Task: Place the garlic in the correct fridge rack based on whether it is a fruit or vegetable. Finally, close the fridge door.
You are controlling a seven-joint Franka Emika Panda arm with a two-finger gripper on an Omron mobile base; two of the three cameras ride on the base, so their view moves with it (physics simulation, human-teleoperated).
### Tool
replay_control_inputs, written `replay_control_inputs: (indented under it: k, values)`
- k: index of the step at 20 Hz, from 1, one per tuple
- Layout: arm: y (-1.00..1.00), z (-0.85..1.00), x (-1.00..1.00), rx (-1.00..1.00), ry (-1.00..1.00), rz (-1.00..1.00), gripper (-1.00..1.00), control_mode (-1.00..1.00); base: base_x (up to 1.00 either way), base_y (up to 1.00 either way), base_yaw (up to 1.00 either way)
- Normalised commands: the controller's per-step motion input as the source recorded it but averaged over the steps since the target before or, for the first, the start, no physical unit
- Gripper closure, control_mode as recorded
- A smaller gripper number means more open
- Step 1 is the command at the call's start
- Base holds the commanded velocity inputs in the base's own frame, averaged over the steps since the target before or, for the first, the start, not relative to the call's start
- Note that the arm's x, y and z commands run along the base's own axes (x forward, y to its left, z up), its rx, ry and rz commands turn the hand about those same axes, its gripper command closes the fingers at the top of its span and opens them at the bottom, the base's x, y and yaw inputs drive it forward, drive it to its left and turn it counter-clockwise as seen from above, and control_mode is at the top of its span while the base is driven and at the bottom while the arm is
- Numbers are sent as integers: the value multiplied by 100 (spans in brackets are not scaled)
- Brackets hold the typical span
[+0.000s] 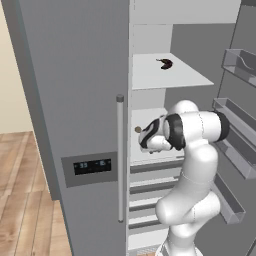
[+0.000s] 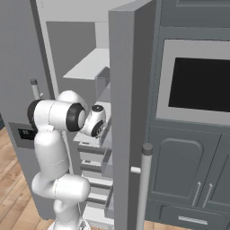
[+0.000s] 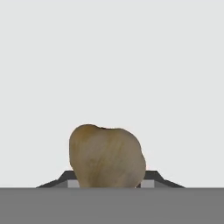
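Here the garlic (image 3: 107,156) is seen clamped between the two dark finger tips of the gripper (image 3: 107,181), which are drawn in tight against its sides; the tan bulb stands straight ahead of the hand, against a plain pale surface. In the left base view the garlic (image 1: 138,129) is shown as a small brown dot just beyond the hand, at the left edge of the middle rack (image 1: 148,117), level with the bar handle (image 1: 120,160) of the closed door (image 1: 80,100). Whether the bulb touches the rack cannot be told.

The arm (image 1: 192,165) is reached into the open fridge compartment. Above it, an upper rack (image 1: 167,72) is seen bearing one dark curved item (image 1: 164,63). Below the hand, drawer fronts (image 1: 150,192) are stacked. The fridge door (image 1: 240,130) is swung wide open at the right, with grey bins (image 1: 235,142) along its inner face. A dark display panel (image 1: 92,166) is set in the closed door. A wooden floor (image 1: 25,200) is laid beneath.

In the right base view the open door (image 2: 130,117) is seen edge-on with its silver handle (image 2: 143,188), and dark cabinets (image 2: 188,170) with a black oven window (image 2: 202,85) are set beside it.

Counted: one garlic, one dark item, two racks, two doors.
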Motion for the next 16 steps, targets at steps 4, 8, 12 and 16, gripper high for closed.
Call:
replay_control_inputs:
  k: [4,8,12,16]
  values:
    - [-1,-36,33,0,0,-2,-100,-100,0,0,0]
    - [-1,-7,17,0,0,0,-100,-100,0,0,0]
    - [0,11,-36,2,-2,-1,-100,-100,0,0,0]
    - [0,41,-64,1,-1,0,-100,-100,0,0,0]
